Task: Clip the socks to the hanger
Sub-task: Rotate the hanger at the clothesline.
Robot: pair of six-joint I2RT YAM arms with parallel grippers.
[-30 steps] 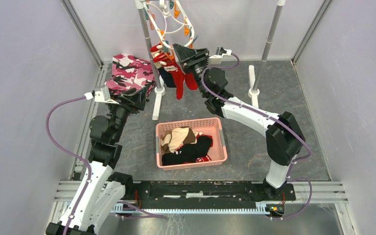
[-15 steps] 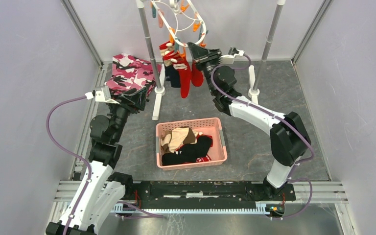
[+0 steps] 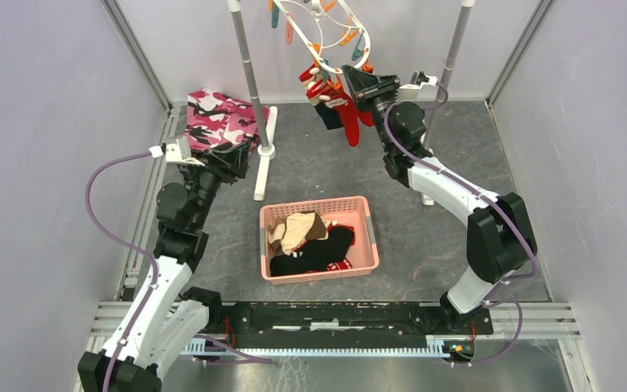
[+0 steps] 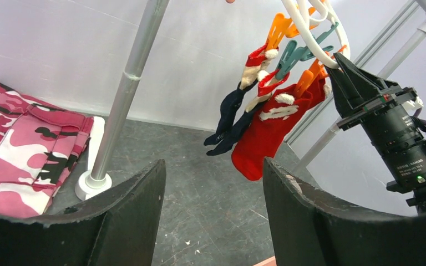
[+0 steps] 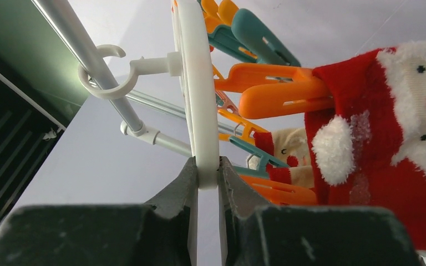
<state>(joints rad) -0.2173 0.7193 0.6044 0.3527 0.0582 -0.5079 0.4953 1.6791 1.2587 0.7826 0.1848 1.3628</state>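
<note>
The white hanger (image 3: 336,18) hangs from the rack bar at the back, its ring (image 5: 198,105) carrying orange and teal clips. My right gripper (image 5: 205,168) is shut on the ring's lower edge, and shows in the top view (image 3: 359,79) too. Red socks (image 3: 349,117) and a navy sock (image 3: 329,118) dangle from clips beside it; in the left wrist view the red sock (image 4: 269,130) and navy sock (image 4: 228,117) hang left of the right arm. My left gripper (image 4: 213,180) stands open and empty, high at the left (image 3: 222,163). More socks, beige (image 3: 296,228) and black (image 3: 320,253), lie in the pink basket (image 3: 317,203).
A folded pink camouflage cloth (image 3: 215,122) lies at the back left, under my left gripper. Grey rack poles stand at the left (image 3: 249,77) and right (image 3: 452,53) on white feet (image 3: 262,171). Walls close in on three sides.
My right gripper has closed on the hanger ring and swung the hanger with its socks to the right. The left arm has shifted slightly, still open.
</note>
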